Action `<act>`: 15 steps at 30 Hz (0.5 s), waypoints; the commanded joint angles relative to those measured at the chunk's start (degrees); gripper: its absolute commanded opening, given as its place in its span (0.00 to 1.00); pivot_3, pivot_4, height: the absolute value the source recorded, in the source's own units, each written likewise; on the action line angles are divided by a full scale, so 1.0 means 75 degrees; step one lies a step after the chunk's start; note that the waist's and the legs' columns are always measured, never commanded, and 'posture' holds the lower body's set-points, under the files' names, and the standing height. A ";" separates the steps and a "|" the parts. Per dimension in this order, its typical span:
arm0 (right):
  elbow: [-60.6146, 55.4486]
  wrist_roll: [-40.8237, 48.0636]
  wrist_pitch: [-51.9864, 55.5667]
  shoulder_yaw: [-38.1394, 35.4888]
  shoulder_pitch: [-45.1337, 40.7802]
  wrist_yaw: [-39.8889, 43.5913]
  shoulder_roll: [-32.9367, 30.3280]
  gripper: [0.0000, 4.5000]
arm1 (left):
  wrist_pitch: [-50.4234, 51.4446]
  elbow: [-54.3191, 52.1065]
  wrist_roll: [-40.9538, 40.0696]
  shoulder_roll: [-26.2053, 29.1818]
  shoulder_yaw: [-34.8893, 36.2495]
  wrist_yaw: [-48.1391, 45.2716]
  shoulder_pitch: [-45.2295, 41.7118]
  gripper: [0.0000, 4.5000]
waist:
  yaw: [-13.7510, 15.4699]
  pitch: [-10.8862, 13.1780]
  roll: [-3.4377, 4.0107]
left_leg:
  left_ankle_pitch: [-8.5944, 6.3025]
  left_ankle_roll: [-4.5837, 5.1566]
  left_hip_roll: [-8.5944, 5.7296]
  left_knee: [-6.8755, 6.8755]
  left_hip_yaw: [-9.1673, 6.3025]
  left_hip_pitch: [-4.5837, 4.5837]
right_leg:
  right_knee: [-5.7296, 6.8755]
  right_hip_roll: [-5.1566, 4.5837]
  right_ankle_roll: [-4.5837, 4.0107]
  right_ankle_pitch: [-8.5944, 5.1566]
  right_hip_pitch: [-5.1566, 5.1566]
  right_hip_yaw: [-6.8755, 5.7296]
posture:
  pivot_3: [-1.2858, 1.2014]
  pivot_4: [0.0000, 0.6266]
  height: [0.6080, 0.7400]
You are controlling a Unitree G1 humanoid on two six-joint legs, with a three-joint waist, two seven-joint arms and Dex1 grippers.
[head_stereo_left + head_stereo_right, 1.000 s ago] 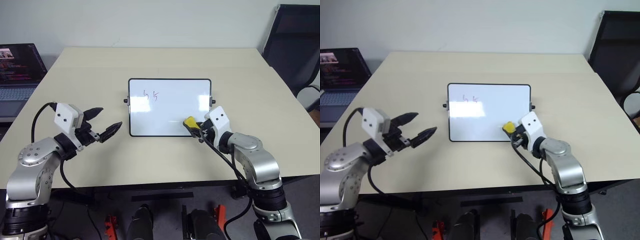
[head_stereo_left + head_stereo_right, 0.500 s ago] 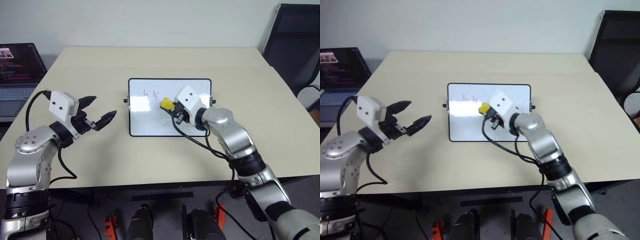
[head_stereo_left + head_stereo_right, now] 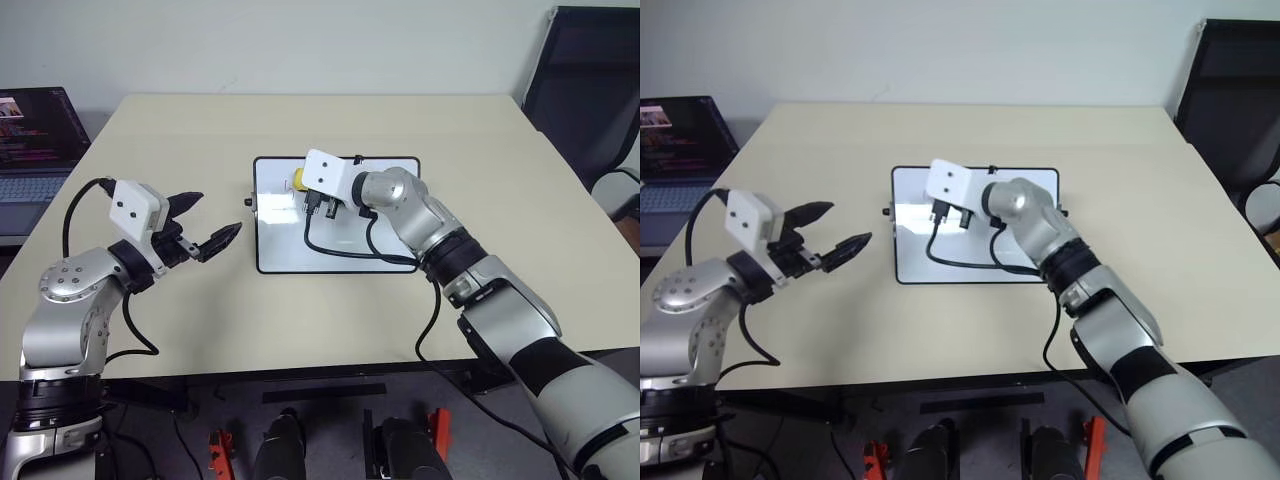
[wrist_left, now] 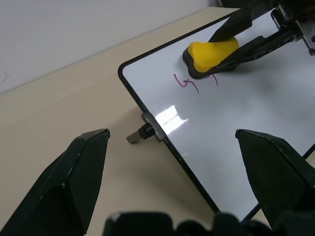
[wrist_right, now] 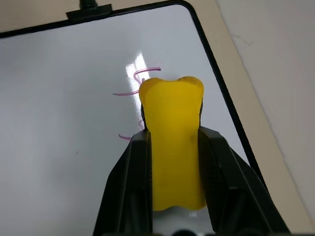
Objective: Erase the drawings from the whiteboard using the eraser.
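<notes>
- Two arms show in the left eye view: the right gripper (image 3: 300, 185) clamps the eraser (image 3: 298, 180) over the far-left part of the whiteboard (image 3: 340, 245); the left gripper (image 3: 210, 222) hangs spread wide, just left of the whiteboard.
- Left wrist view: the eraser sits on the drawings (image 4: 189, 84), near the whiteboard's corner, its dark underside to the surface.
- Right wrist view: both fingers (image 5: 130, 182) pinch the eraser's sides; red strokes peek out beside it.

Black-framed whiteboard (image 3: 335, 250) tilted on table, yellow eraser (image 5: 174, 142) over red drawings (image 4: 189, 84) near its corner
</notes>
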 commanded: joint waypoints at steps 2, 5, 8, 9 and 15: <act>0.0492 -0.0399 -0.0345 0.0136 -0.0273 0.0277 -0.0012 0.21 | -0.0184 -0.0213 0.0033 0.0052 0.0084 -0.0011 -0.0033 1.00 | 0.0001 0.0000 -0.0001 | 0.0000 0.0000 0.0000 0.0005 -0.0001 0.0001 | -0.0001 0.0000 0.0002 0.0000 0.0002 0.0000 | 0.52 0.24 1.00; 0.1055 -0.0623 -0.0663 -0.0046 -0.0712 -0.0793 0.0072 0.21 | -0.0208 -0.0211 0.0036 0.0040 0.0055 -0.0012 -0.0037 1.00 | -0.0004 0.0000 0.0001 | 0.0000 0.0000 0.0000 0.0005 -0.0001 0.0002 | 0.0001 0.0000 0.0000 0.0003 0.0003 0.0000 | 0.52 0.24 1.00; 0.1219 -0.0612 -0.0728 0.0042 -0.0614 -0.0251 0.0051 0.21 | -0.0223 -0.0200 0.0028 0.0041 0.0037 -0.0022 -0.0035 1.00 | 0.0019 -0.0001 -0.0001 | 0.0002 -0.0002 0.0001 0.0005 -0.0008 0.0002 | 0.0009 0.0002 -0.0005 0.0006 -0.0001 -0.0003 | 0.52 0.24 1.00; 0.1206 -0.0620 -0.0738 0.0108 -0.0526 0.0013 0.0029 0.21 | -0.0226 -0.0197 0.0028 0.0041 0.0034 -0.0023 -0.0034 1.00 | 0.0026 0.0000 0.0000 | 0.0002 -0.0002 0.0001 0.0006 -0.0008 0.0002 | 0.0006 0.0002 -0.0004 0.0005 0.0000 -0.0003 | 0.52 0.24 1.00; 0.0816 -0.0743 -0.0792 0.0215 -0.0217 0.0654 -0.0100 0.21 | -0.0241 -0.0176 0.0027 0.0021 -0.0006 -0.0039 -0.0053 1.00 | 0.0026 -0.0001 -0.0001 | 0.0002 -0.0002 0.0001 0.0007 -0.0007 0.0010 | 0.0008 0.0003 -0.0001 0.0004 0.0009 -0.0001 | 0.52 0.24 1.00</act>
